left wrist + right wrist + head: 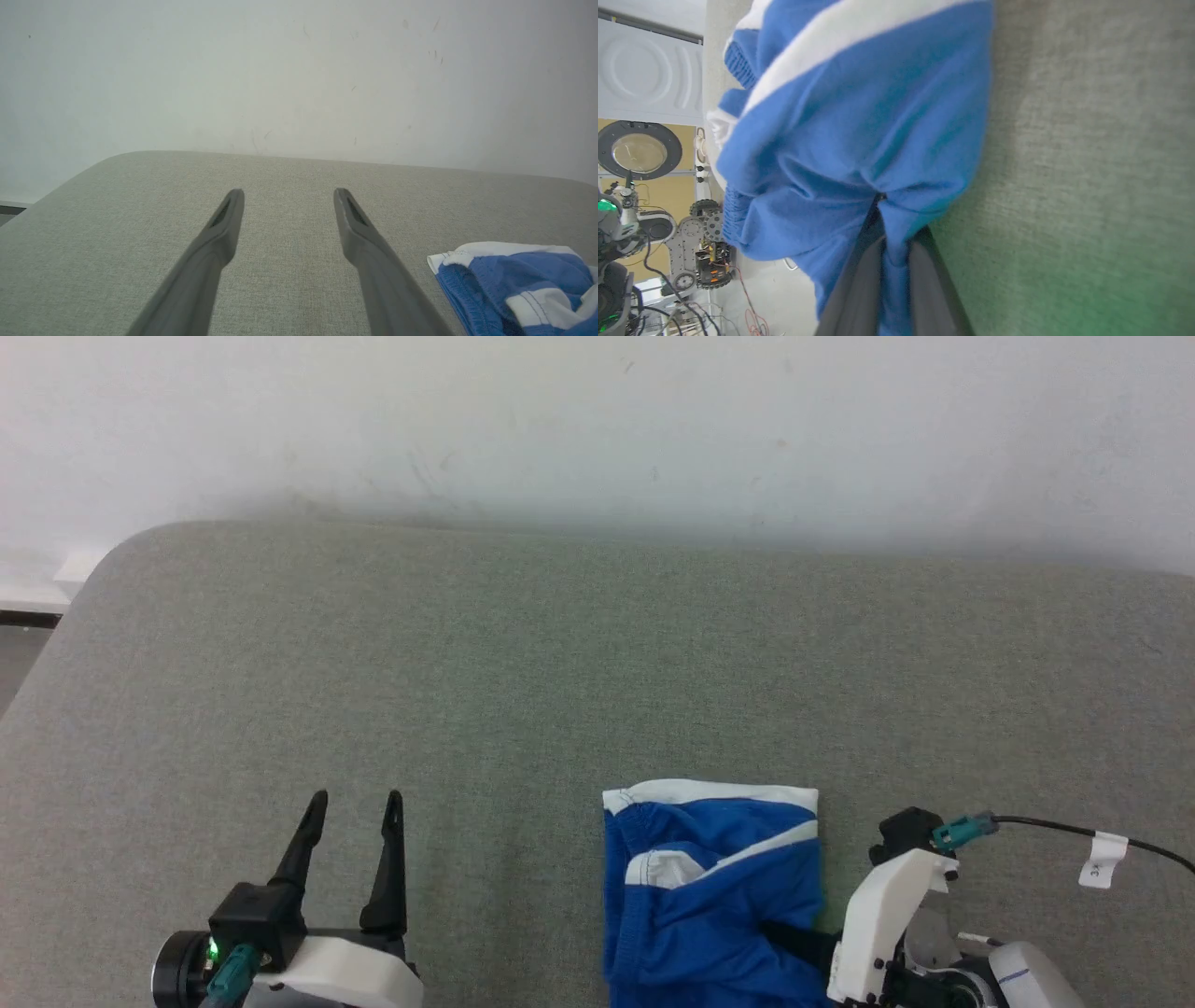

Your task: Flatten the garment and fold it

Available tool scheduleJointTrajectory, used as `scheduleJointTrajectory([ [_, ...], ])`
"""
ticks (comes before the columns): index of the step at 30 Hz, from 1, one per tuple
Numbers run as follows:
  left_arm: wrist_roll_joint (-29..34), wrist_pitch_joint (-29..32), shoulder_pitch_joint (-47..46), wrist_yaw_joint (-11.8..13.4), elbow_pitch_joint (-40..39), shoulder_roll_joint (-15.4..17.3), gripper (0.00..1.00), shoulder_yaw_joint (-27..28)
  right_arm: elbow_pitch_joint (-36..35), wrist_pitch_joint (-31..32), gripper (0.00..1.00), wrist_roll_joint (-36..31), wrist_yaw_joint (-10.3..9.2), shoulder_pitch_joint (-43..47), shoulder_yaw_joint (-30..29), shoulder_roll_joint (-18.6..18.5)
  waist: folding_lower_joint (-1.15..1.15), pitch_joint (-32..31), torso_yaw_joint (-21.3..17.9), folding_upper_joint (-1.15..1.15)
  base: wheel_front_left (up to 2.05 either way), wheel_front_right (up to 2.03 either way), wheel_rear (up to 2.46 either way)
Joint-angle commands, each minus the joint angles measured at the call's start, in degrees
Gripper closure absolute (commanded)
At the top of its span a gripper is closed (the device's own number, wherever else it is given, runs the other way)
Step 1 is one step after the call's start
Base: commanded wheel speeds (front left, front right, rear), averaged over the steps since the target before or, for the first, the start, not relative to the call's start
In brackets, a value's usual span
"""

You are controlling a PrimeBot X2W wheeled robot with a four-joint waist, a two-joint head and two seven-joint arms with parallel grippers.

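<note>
Royal-blue garment [714, 887] lies bunched on the grey cloth counter [523, 663], its near right edge pinched between the right gripper's [882, 203] closed fingers. The left gripper's [358, 798] fingers stand apart, empty, the garment off to their right, untouched.

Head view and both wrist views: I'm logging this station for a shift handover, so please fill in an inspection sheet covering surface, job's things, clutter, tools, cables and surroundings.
Surface: grey-green cloth-covered table, rounded far-left corner.
Job's things: blue shorts with white bands, wrinkled and bunched, near right side.
Clutter: nothing seen.
Tools: left tool open, holding nothing, left of the shorts; right tool shut on the shorts near their right edge.
Cables: black cable with white tag runs from the right wrist off to the right.
Surroundings: scuffed white wall behind; wheeled machinery and loose wires beyond the table in the right wrist view.
</note>
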Motion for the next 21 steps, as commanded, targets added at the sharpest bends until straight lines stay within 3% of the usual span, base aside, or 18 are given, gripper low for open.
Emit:
scheduleJointTrajectory([
  [1,1.0,-0.3,-0.1,0.5,-0.2,-0.2,0.00,0.2,-1.3,-1.4,1.00,-2.1,-0.05,-1.0,1.4,-1.5,0.00,-0.4,-0.7,0.00,0.00,0.00,0.00],
  [6,1.7,-0.3,0.6,1.1,-0.3,0.0,0.00,0.4,-5.1,-3.3,1.00,-7.8,-0.05,-1.4,5.0,-5.6,0.00,-1.1,-2.7,0.00,0.00,0.00,0.00],
  [13,2.2,-0.3,0.9,1.7,-1.6,-0.2,0.00,0.7,-10.3,-1.5,1.00,-18.3,-0.05,-1.7,10.1,-16.8,0.00,-0.1,-8.8,0.00,0.00,0.00,0.00],
  [21,3.2,-0.3,-2.6,1.3,-3.8,-0.3,0.00,-0.3,-8.7,-2.3,1.00,-23.3,-0.05,-5.9,8.5,-27.5,0.00,7.1,-16.3,0.00,0.00,0.00,0.00],
])
